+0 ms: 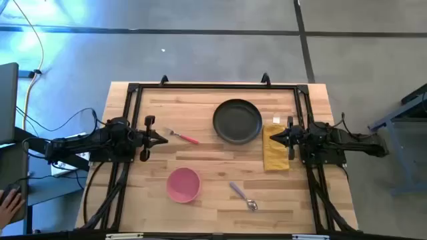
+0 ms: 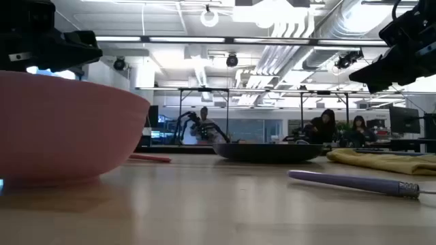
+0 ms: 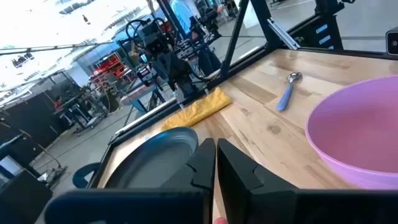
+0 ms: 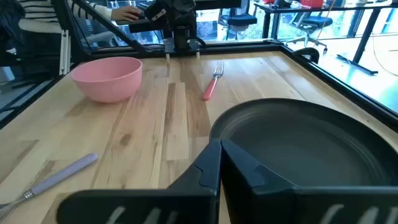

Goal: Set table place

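Note:
The dark round plate (image 1: 237,121) lies on the light-wood table (image 1: 200,200), toward the far side. The pink bowl (image 1: 183,185) stands near the front. The pink-handled fork (image 1: 184,137) lies left of the plate. The purple-handled spoon (image 1: 243,196) lies right of the bowl. The folded yellow napkin (image 1: 275,148) lies flat right of the plate. My left gripper (image 1: 165,138) is shut and empty above the table, just left of the fork. My right gripper (image 1: 271,137) is shut and empty above the napkin's far part.
A black rail frame (image 1: 213,85) edges the tabletop. A person's hand (image 1: 8,203) shows at the far left off the table. People sit in the room behind the table (image 2: 327,126).

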